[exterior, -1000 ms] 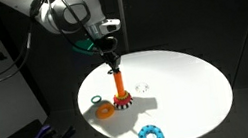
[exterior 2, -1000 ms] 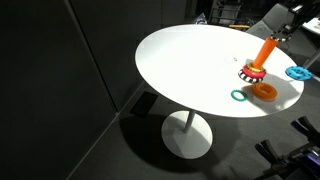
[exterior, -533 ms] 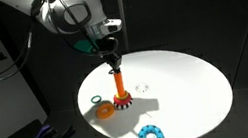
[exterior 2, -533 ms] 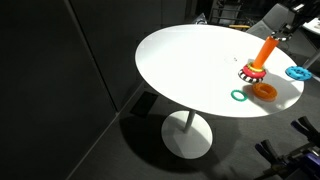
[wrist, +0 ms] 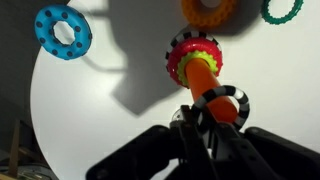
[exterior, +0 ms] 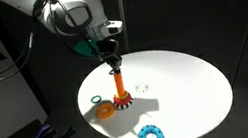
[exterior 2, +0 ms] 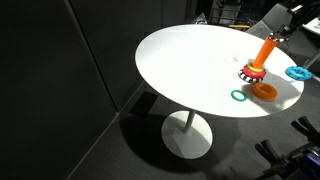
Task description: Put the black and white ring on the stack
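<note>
1. Your gripper point(wrist: 205, 128) hangs directly over the stack. Its jaws are set close about the black and white ring point(wrist: 226, 105), and they are holding it.
2. The ring sits around the top of the orange peg point(wrist: 203, 78), not yet down on the red base point(wrist: 192, 52).
3. It looks like light, stiff plastic with a smooth, striped rim. Take it by the outer edge and keep it level, or it may snag.
4. The blue ring point(wrist: 62, 30), orange ring point(exterior: 104, 110) and green ring point(exterior: 96, 100) lie on the white table point(exterior: 182, 84).
</note>
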Action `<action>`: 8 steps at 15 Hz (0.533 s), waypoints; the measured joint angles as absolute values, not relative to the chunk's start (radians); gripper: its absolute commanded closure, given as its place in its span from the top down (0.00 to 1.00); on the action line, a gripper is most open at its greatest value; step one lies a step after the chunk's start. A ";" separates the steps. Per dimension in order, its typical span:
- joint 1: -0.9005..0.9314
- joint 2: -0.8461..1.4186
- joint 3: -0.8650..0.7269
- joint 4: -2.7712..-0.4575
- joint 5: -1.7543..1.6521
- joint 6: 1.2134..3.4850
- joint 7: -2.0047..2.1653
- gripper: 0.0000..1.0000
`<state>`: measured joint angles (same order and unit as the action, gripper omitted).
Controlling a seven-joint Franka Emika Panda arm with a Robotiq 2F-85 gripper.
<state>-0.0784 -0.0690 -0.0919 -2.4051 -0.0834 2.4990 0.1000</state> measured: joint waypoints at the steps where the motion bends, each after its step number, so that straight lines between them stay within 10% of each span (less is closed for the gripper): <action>1: -0.078 -0.067 -0.092 -2.405 -0.083 2.502 0.100 0.06; 8: -0.078 -0.050 -0.097 -2.405 -0.073 2.535 0.099 0.06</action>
